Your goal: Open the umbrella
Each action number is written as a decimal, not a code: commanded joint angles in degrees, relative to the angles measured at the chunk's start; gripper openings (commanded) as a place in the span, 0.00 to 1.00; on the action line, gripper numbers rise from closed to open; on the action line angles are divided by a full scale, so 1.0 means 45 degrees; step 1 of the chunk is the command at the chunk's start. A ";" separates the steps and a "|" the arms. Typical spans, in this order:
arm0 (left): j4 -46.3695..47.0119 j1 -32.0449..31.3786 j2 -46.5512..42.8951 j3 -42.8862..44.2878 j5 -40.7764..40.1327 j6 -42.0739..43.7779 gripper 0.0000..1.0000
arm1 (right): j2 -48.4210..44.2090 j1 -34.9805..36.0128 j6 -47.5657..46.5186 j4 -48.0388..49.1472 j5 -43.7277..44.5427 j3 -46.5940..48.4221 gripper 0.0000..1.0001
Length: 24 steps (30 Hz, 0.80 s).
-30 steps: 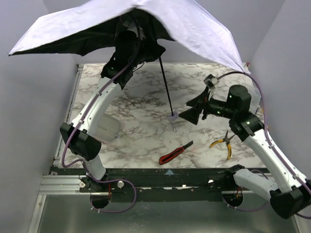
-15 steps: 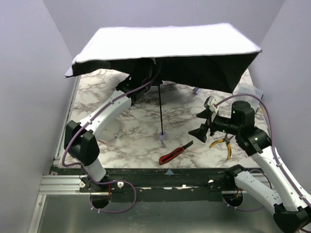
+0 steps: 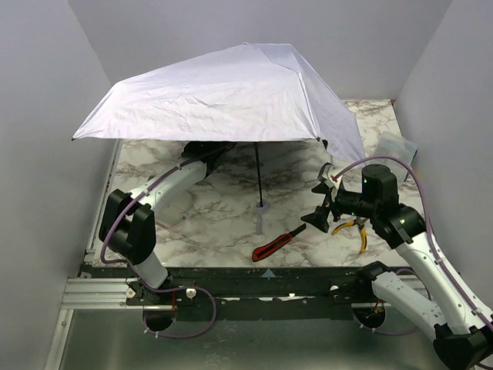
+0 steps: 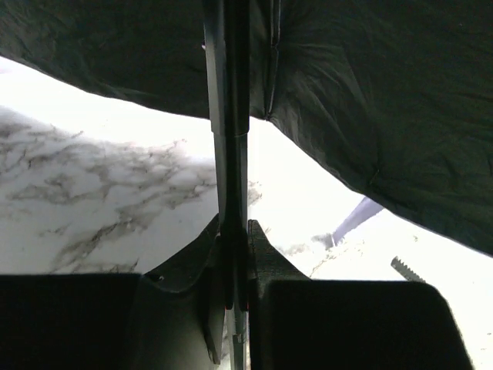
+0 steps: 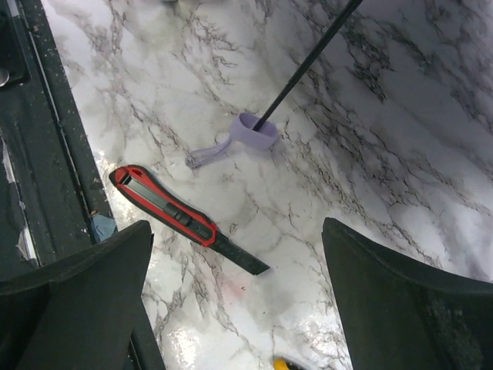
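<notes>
Marbled tabletop (image 3: 216, 223) beneath the umbrella (image 3: 223, 100): light, floppy (ribs fragile), so my left claw (image 4: 231, 239) pinches its stiff metal frame; right claw (image 5: 236, 231) gapes wide.

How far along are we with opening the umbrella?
Done: the umbrella canopy is fully spread, handle on the table. In hand: left gripper clamps a metal strut under it; right gripper open, empty. Left: only letting go, probably.

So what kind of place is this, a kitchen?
Probably a robot lab booth, not a kitchen: plain grey walls box in a marble-patterned table, with a left arm and a right arm bolted to a metal rail.
</notes>
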 commanded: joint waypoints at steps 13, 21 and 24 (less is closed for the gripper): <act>0.3027 0.1092 0.1082 -0.1145 0.1143 -0.0352 0.00 | -0.0153 0.0004 -0.0598 -0.0894 -0.0017 -0.0339 0.93; 0.3737 0.1600 0.0450 -0.3005 0.3234 -0.0737 0.00 | -0.0375 -0.0004 -0.0691 -0.1267 0.0035 -0.0368 0.94; 0.3640 0.1600 0.0001 -0.3680 0.3370 -0.0689 0.07 | -0.0478 0.0001 -0.0719 -0.1252 0.0033 -0.0442 0.94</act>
